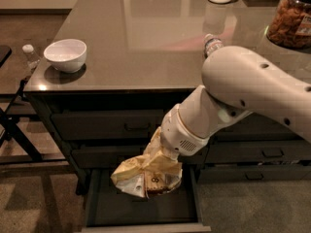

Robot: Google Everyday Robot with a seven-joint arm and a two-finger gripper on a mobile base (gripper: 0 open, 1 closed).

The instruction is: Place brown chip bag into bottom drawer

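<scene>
My gripper (161,150) is pinched shut on the chip bag (148,174), holding it over the open bottom drawer (111,208) so it drops inside.

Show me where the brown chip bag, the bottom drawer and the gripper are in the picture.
brown chip bag (146,174), camera view: its crumpled yellow middle.
bottom drawer (112,208), camera view: bare floor, left of the bag.
gripper (164,152), camera view: arm's end, at the bag's top, above the drawer.
</scene>
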